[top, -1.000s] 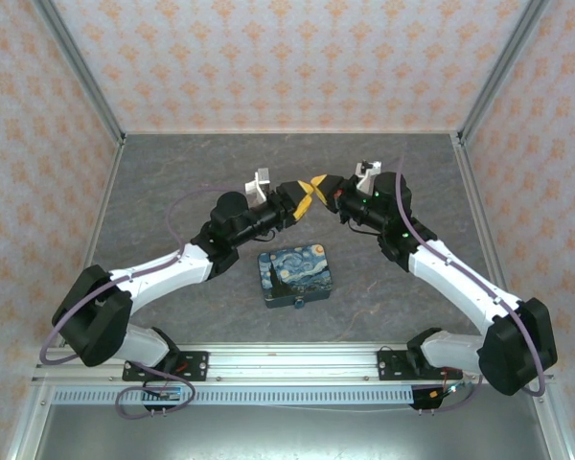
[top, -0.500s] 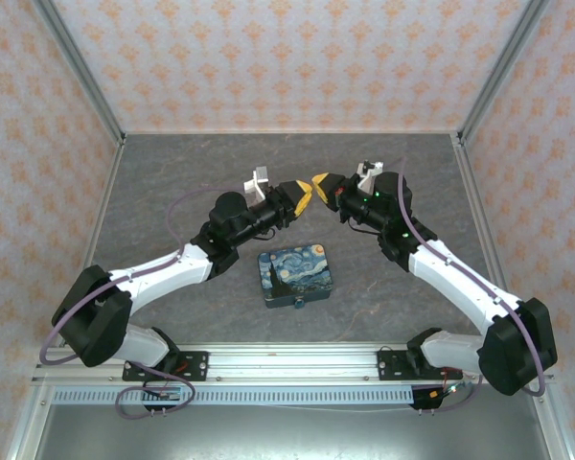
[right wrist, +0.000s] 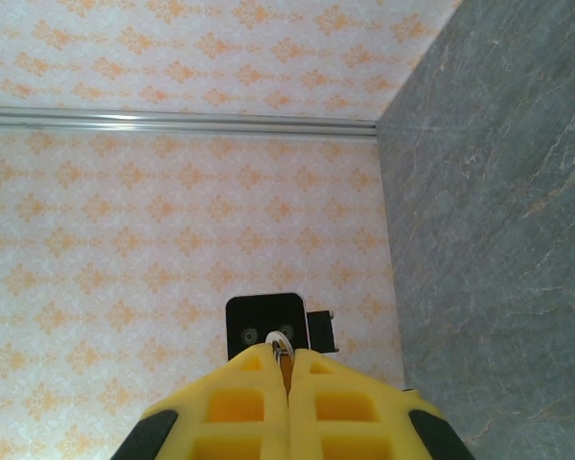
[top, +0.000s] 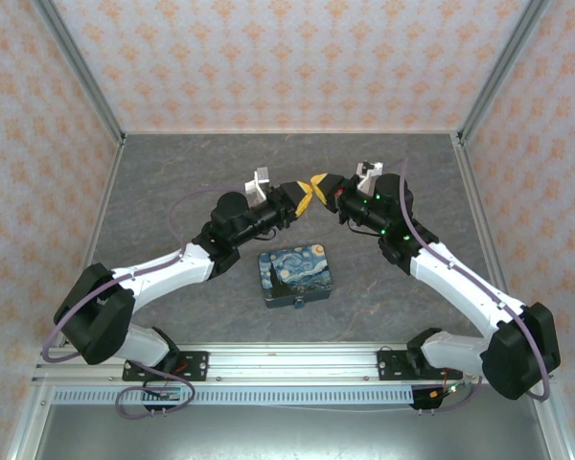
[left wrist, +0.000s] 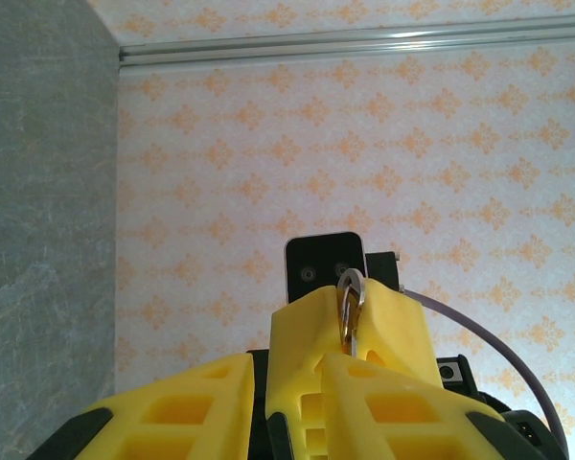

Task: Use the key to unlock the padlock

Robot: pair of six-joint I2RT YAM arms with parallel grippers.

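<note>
The right gripper [top: 322, 181] is pressing its yellow fingers flat together and pinching the key [left wrist: 351, 302] right at their tips, so that a slim silvery loop is sticking out past them. Holding it that far forward is probably leaving metal free for something else to take hold of or for the lock to receive.

The left gripper [top: 304, 198] is facing it tip to tip, the two meeting in the air well above the table [top: 172, 182]. Its fingers are standing partly drawn in with a gap between them, and the right gripper's tips are sitting in front of that gap. Whether the left fingers are nipping the key or merely flanking it, I cannot tell. The nose-to-nose pose looks like a handover or a re-grip, probably to get the key into a better angle before use.

The padlock [top: 295, 305], as far as I can judge, is the small dark speck hanging at the near edge of the box [top: 295, 273], below both grippers and closer to the arm bases than their tips. It is too small to read clearly, and neither gripper is touching it. The unlocking itself is not yet begun; the key is well apart from the lock.
</note>
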